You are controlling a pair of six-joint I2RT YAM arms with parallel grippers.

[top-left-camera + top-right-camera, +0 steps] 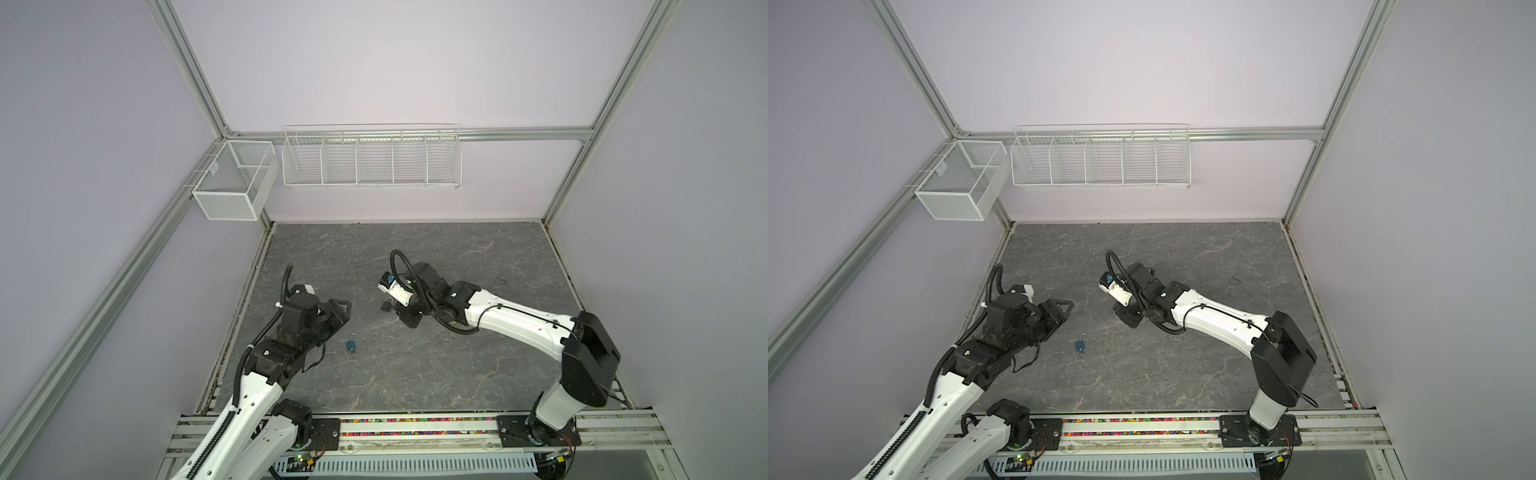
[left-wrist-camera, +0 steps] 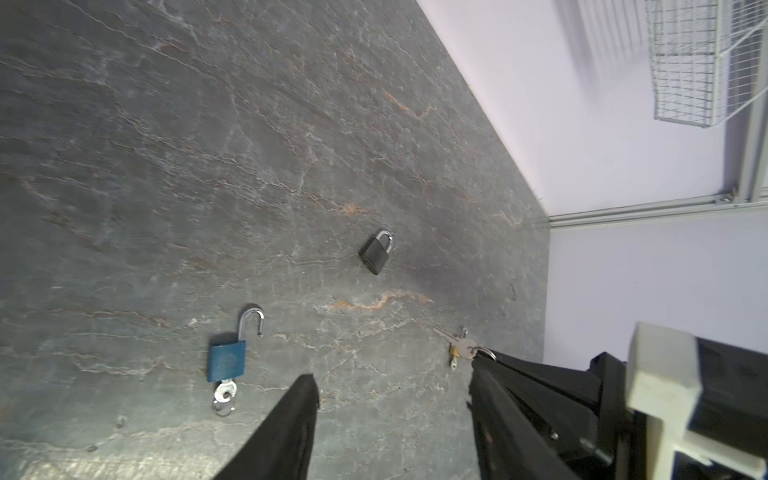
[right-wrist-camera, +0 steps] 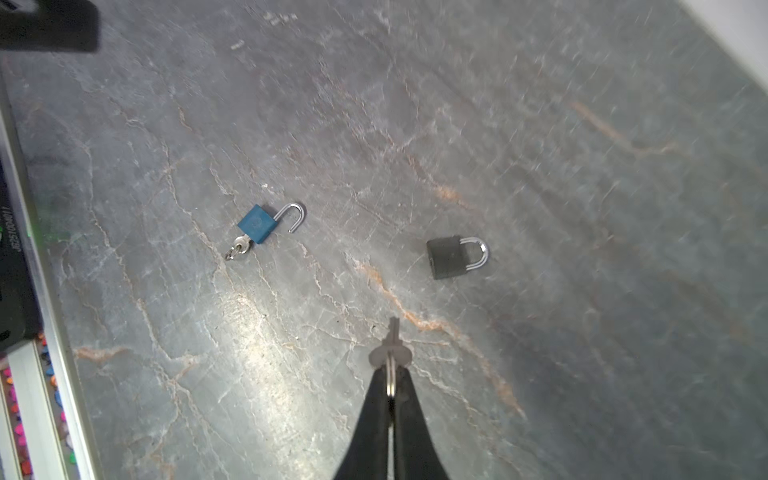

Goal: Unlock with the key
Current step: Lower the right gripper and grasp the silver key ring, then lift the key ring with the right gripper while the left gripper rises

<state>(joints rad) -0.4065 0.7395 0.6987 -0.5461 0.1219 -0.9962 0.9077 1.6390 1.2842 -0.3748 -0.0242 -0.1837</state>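
A silver key (image 3: 390, 340) on a ring hangs above the table, pinched in my right gripper (image 3: 390, 374), which is shut on it. Just beyond the key lies a black padlock (image 3: 453, 255) (image 1: 386, 305) with its shackle closed. A blue padlock (image 3: 257, 224) (image 1: 351, 345) lies flat nearer the front, shackle swung open, its own key in the keyhole. My left gripper (image 2: 392, 370) (image 1: 345, 313) hovers open with nothing between its fingers, left of both padlocks. In the left wrist view the held key (image 2: 461, 347) shows past one fingertip.
The table (image 1: 457, 365) is dark grey stone. A long white wire basket (image 1: 372, 158) hangs on the back wall and a mesh basket (image 1: 232, 183) on the left wall. A metal rail (image 1: 415, 428) runs along the front edge between the arm bases.
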